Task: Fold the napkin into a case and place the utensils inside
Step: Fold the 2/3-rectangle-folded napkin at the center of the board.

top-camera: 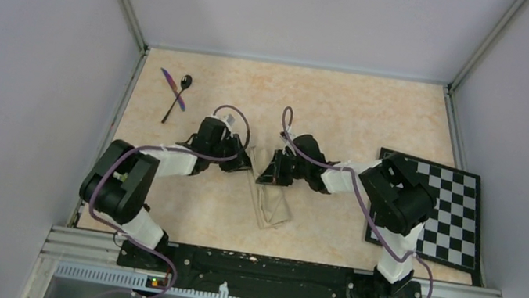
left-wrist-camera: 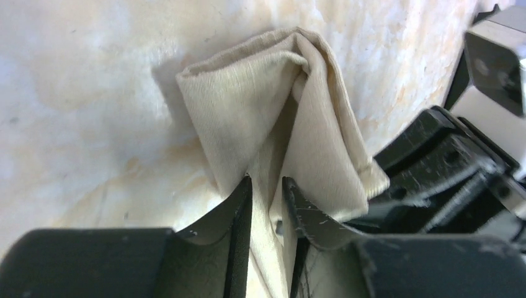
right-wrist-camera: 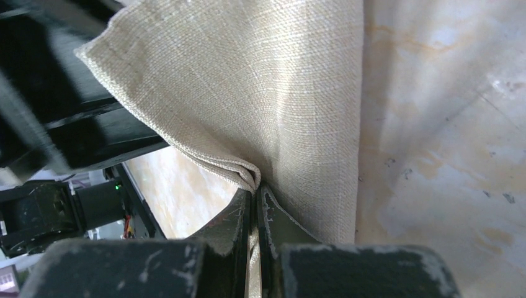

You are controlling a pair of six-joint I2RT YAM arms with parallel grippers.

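The beige-tan napkin [top-camera: 272,206] lies mid-table as a narrow folded strip, its far end lifted between both grippers. My left gripper [top-camera: 247,164] stands at that end from the left. In the left wrist view its jaws [left-wrist-camera: 267,180] sit a narrow gap apart, with a bunched fold of the napkin [left-wrist-camera: 248,105] filling the gap. My right gripper [top-camera: 267,173] meets it from the right. Its jaws [right-wrist-camera: 255,186] are pressed shut on a layered edge of the napkin [right-wrist-camera: 260,81]. The utensils lie crossed at the far left: a black spoon [top-camera: 185,83] and a purple knife [top-camera: 167,78].
A black-and-white checkerboard [top-camera: 445,215] lies flat at the right edge, under the right arm's elbow. The two grippers are almost touching; the right one's black body [left-wrist-camera: 446,167] fills the right of the left wrist view. Grey walls enclose the table on three sides.
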